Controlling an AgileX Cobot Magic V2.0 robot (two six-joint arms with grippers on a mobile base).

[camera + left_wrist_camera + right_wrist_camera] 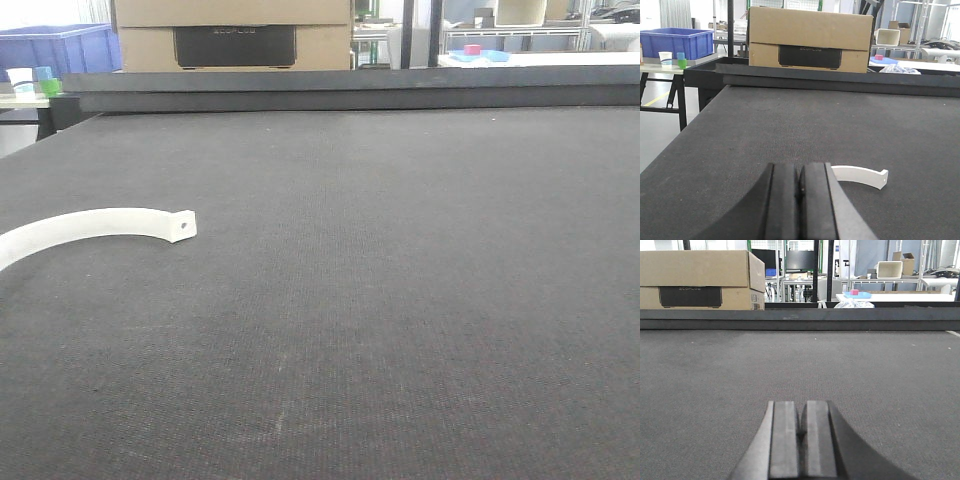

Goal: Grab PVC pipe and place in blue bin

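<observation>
The PVC pipe (95, 226) is a white curved strip lying flat on the dark table at the left, its squared end with a small hole pointing right. In the left wrist view the PVC pipe (860, 175) shows just right of and beyond my left gripper (800, 170), whose jaws are pressed together and hold nothing. My right gripper (801, 407) is shut too, over bare table, with no pipe in its view. The blue bin (676, 42) stands on a separate table far back on the left; the exterior view catches the blue bin (55, 48) at the top left.
A cardboard box (810, 39) stands behind the table's raised back edge (350, 88). Small cups (672, 59) sit by the bin. The table's left edge (685, 132) drops to the floor. Shelving and more tables fill the background.
</observation>
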